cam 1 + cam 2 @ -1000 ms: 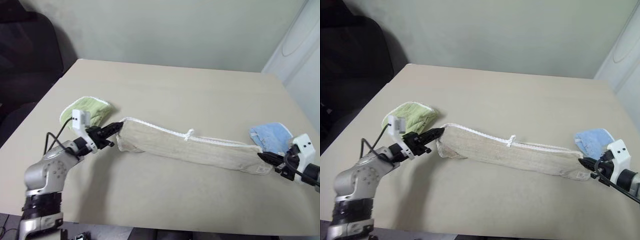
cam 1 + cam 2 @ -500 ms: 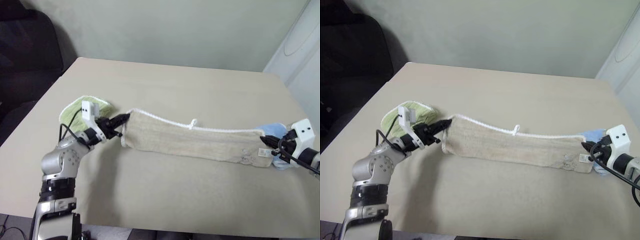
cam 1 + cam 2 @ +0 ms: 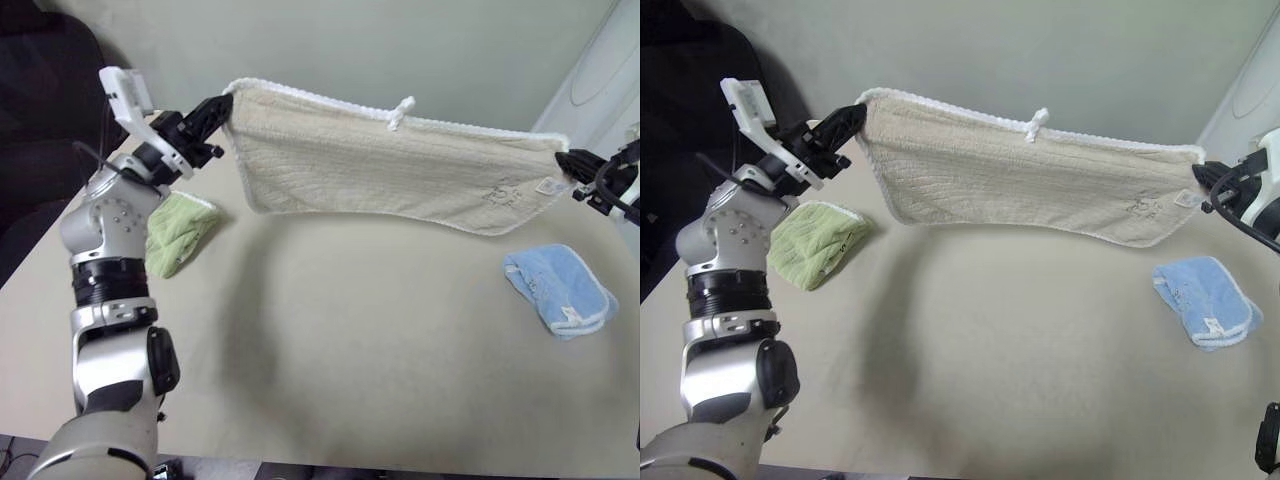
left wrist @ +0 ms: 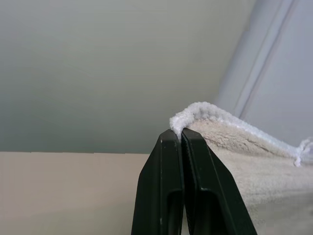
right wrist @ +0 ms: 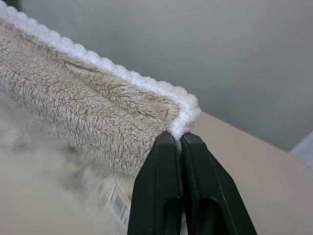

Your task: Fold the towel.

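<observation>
The beige ribbed towel [image 3: 380,165] hangs stretched in the air above the table, white corded edging along its top with a small loop [image 3: 402,108] in the middle and a small label [image 3: 546,186] near its right end. My left gripper [image 3: 222,105] is shut on the towel's upper left corner [image 4: 188,116]. At the right edge, my right gripper [image 3: 566,162] is shut on the upper right corner [image 5: 185,117]. The towel's lower edge hangs free, clear of the tabletop.
A folded green towel [image 3: 178,228] lies on the beige table [image 3: 360,350] under my left arm. At the right a folded light blue towel [image 3: 560,290] rests on the table. A dark chair stands off the far left corner, a wall behind.
Both grippers have risen and lifted the towel off the table; it now hangs spread between them. The blue towel, partly covered before, now lies in full view.
</observation>
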Controlling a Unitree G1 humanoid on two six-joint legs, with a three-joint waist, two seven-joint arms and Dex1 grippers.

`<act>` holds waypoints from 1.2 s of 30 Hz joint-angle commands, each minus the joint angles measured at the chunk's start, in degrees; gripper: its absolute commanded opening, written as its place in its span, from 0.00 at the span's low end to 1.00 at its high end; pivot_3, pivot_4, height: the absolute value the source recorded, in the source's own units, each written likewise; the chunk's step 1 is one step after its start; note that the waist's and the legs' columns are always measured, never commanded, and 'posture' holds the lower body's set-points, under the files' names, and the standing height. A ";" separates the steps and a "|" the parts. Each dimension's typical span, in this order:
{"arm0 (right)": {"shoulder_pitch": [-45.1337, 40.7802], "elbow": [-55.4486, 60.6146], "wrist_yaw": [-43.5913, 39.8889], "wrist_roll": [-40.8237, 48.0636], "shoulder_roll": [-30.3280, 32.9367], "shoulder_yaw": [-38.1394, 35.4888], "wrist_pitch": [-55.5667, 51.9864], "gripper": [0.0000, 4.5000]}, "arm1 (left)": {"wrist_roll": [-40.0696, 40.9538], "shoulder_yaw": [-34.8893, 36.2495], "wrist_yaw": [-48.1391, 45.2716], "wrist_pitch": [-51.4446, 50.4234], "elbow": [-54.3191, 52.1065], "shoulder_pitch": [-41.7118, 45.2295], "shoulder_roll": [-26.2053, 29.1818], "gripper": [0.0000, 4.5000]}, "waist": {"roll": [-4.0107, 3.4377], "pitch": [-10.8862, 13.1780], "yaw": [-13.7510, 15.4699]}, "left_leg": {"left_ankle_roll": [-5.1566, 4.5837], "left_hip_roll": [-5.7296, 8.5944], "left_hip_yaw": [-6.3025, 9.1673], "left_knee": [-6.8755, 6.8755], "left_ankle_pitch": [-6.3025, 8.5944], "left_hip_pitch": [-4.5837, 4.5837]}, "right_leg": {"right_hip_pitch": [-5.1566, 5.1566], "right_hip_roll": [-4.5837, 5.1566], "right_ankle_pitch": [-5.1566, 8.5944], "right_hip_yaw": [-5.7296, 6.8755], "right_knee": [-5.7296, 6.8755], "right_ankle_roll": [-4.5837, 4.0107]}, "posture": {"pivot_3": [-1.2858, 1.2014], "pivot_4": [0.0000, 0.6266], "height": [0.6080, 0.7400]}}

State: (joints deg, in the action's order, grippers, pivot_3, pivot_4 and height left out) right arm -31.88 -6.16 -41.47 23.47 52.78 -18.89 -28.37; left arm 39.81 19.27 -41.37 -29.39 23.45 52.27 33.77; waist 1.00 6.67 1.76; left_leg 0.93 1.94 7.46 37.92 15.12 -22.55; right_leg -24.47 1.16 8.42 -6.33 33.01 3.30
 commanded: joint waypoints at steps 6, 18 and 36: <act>25.84 18.31 -5.43 7.61 -0.43 -12.11 -7.86 0.01 | 9.69 8.16 -4.21 -10.94 -22.03 -25.98 6.21 0.00 | 0.02 0.00 0.22 | -0.41 0.09 -0.01 0.19 0.34 -0.02 | 0.13 0.04 0.03 -0.04 -0.02 -0.18 | 0.52 0.24 1.00; 47.82 29.37 -11.62 15.40 -2.07 -18.10 -13.71 0.01 | 16.41 13.11 -6.39 -18.37 -34.07 -52.05 8.60 0.00 | 0.05 0.00 -0.29 | 0.18 0.01 0.02 0.19 0.75 -0.59 | -0.54 -0.04 1.21 -0.13 0.17 -0.34 | 0.52 0.24 1.00; 30.91 14.91 -2.66 1.25 -1.67 -0.93 -7.20 0.01 | -1.65 -0.33 1.11 -6.90 -18.65 -36.23 5.15 0.00 | 0.14 -0.28 -0.28 | 0.25 0.03 0.01 0.16 0.85 0.11 | -0.35 -0.04 0.69 -0.12 1.01 -1.16 | 0.52 0.24 1.00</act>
State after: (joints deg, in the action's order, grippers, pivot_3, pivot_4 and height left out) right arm -0.08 11.19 -46.29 28.21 50.31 -19.77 -37.32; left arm 41.55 18.62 -40.94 -39.77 2.92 15.10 38.57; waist 1.14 6.39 1.47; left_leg 1.17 1.97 7.48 38.08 15.96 -22.45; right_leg -24.82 1.12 9.10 -6.45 34.01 2.16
